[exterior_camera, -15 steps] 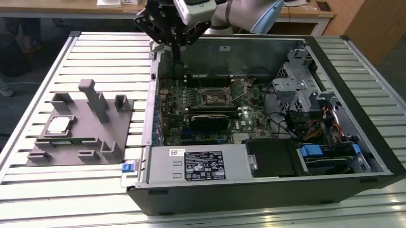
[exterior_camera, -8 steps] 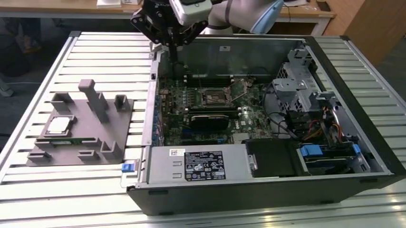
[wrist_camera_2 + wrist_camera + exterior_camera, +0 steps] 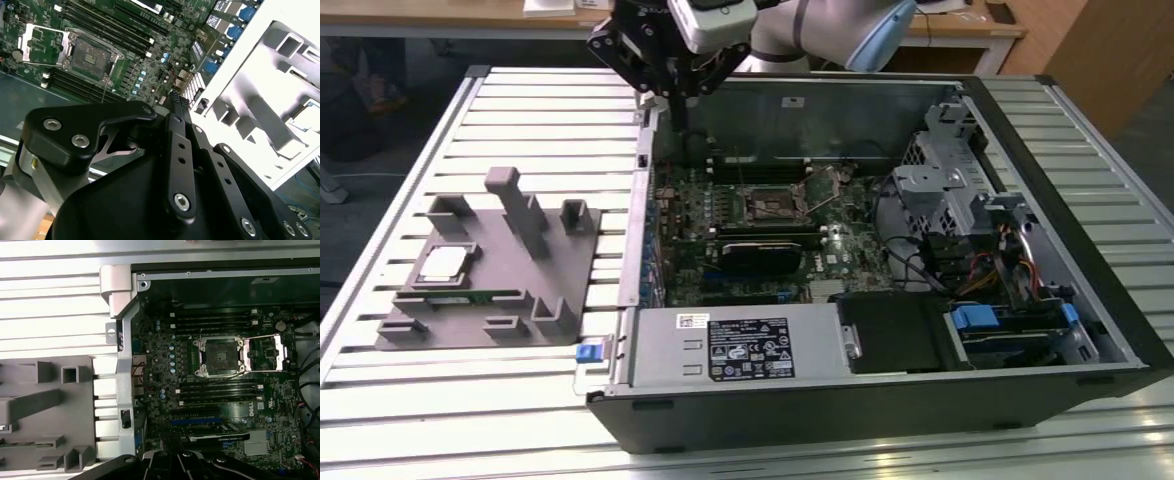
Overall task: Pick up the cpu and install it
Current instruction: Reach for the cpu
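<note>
The cpu (image 3: 443, 263), a small pale silver square, lies flat in a pocket of the grey plastic tray (image 3: 520, 290) at the exterior view's left. My black gripper (image 3: 671, 96) hangs above the far left corner of the open computer case (image 3: 881, 400), well away from the cpu. Its fingers meet in a point with nothing between them. The motherboard's empty socket (image 3: 767, 205) sits with its metal frame swung open; it also shows in both wrist views as the socket (image 3: 90, 55) (image 3: 220, 356). The gripper (image 3: 178, 97) points down at the board's edge near the tray (image 3: 260, 100).
A thin green circuit strip (image 3: 460, 295) lies in the tray near the cpu, and tall grey posts (image 3: 520, 205) stand up from the tray. Inside the case are a drive cage (image 3: 961, 190), cables (image 3: 1001, 265) and a power supply (image 3: 740, 345). The case wall (image 3: 122, 365) separates tray and board.
</note>
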